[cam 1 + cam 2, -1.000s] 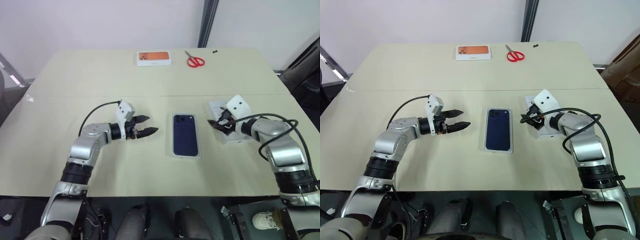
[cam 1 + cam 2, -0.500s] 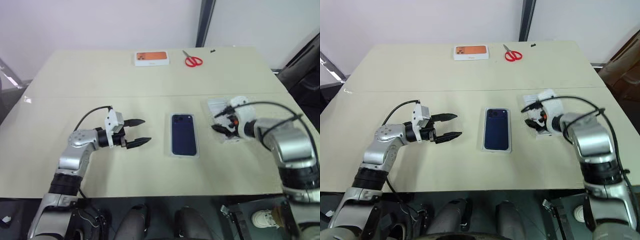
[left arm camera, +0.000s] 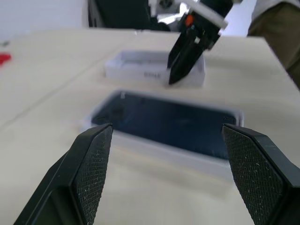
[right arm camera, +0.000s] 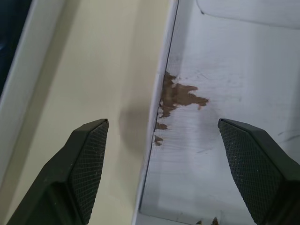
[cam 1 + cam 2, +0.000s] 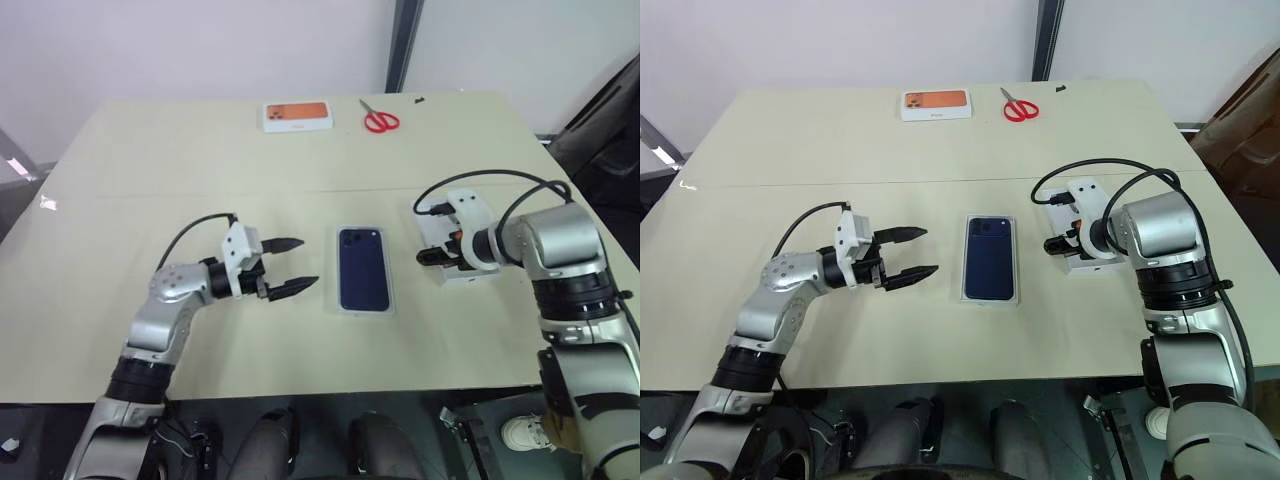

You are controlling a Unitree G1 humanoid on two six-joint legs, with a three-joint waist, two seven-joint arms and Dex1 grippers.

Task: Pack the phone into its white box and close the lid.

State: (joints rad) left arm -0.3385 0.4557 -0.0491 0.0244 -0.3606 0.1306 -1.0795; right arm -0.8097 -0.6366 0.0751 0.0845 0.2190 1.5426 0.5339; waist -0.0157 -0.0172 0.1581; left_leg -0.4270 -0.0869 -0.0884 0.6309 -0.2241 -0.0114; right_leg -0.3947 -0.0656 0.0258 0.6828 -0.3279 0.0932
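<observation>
The dark navy phone (image 5: pixel 362 270) lies flat at the table's middle inside the white box (image 5: pixel 363 311), whose rim shows all round it. The lid (image 5: pixel 462 276) rests to its right, plain white inner face (image 4: pixel 220 93) up, with small brown marks. My right gripper (image 5: pixel 436 252) is open and points down over the lid's near-left wall (image 4: pixel 157 140), one finger (image 4: pixel 89 164) over the table and the other (image 4: pixel 253 164) over the lid's inside. My left gripper (image 5: pixel 309 262) is open, level, just left of the phone (image 3: pixel 164 122) and aimed at it, holding nothing.
A white box with an orange top (image 5: pixel 296 115) and red scissors (image 5: pixel 380 121) lie at the table's far edge. A seam crosses the tabletop (image 5: pixel 200 195) behind the arms. The right arm's black cable (image 5: pixel 480 182) loops above the lid.
My right wrist has rolled and tipped down, so its fingers now point into the lid's edge instead of sideways. The left hand has drawn a little nearer the phone. The camera view has shifted.
</observation>
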